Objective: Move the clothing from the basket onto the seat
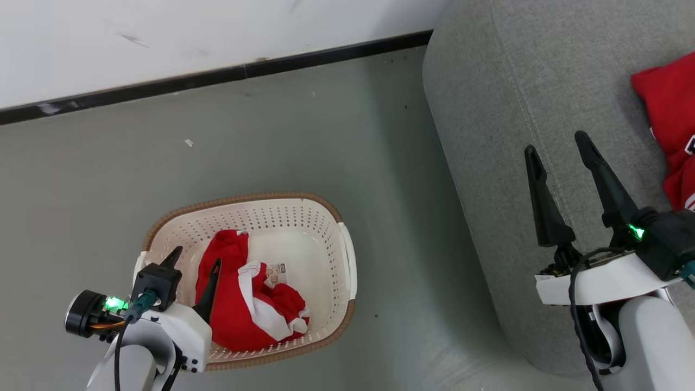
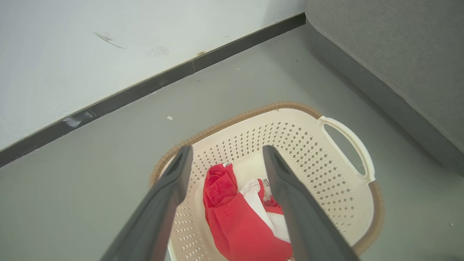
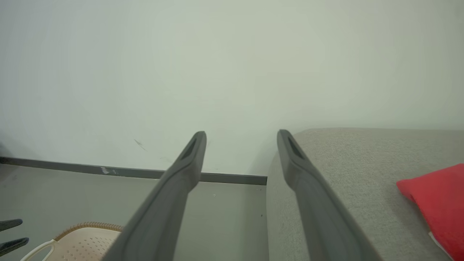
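Note:
The cream perforated basket (image 1: 331, 255) with a brown rim sits on the floor at lower left. Inside it lies a crumpled red garment (image 1: 233, 309) with white bands, also seen between my left fingers in the left wrist view (image 2: 235, 224). My left gripper (image 1: 196, 258) hangs open above the basket's left side, holding nothing. The grey seat (image 1: 516, 98) fills the right side. Another red garment (image 1: 670, 125) lies on the seat at the far right edge, partly cut off. My right gripper (image 1: 559, 149) is open and empty over the seat's front part.
A white wall with a black skirting board (image 1: 217, 79) runs along the back. Grey floor (image 1: 271, 146) lies between the wall, the basket and the seat. The basket's white side handle (image 2: 348, 145) faces the seat.

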Available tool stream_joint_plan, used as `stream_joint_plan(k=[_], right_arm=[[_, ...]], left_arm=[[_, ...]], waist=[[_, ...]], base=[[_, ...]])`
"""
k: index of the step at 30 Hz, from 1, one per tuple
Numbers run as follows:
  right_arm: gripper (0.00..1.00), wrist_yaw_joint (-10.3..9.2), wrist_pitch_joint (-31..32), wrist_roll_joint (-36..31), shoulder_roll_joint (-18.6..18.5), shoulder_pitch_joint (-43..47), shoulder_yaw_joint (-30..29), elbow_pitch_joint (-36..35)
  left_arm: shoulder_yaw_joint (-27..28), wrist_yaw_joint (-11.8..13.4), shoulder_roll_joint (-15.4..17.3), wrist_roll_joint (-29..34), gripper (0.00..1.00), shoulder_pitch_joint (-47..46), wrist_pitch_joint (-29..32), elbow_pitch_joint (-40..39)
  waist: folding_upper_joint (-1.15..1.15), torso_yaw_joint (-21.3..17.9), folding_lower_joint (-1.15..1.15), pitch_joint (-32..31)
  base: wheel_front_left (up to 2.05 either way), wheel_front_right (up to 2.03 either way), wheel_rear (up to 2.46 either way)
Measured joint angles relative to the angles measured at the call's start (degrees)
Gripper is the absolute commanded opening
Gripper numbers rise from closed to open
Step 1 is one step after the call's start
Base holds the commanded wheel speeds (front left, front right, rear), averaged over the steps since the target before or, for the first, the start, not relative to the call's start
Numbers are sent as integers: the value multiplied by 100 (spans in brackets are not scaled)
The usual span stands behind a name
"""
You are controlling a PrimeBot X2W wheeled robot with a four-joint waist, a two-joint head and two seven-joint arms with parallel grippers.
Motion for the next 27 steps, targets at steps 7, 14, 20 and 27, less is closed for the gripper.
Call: stream_joint_plan(k=[7,14,20,27], right_arm=[[100,0,-1,126,-1,-309,160,-92],[100,0,-1,253,-2,-616,303,-123],[100,0,-1,346,-2,-875,376,-140],[100,0,-1,486,-3,-1140,444,-157]], left_arm=[[-209,-186,32,170,100,-204,53,311],[-397,-311,131,344,100,-467,129,586],[-524,-378,168,544,100,-696,207,817],[-586,-379,209,637,100,-859,255,1065]], waist=[[0,-178,0,452],[0,-359,0,865],[0,-520,0,1186],[0,-707,0,1513]], base=[[0,0,0],[0,0,0],[0,0,0],[0,0,0]])
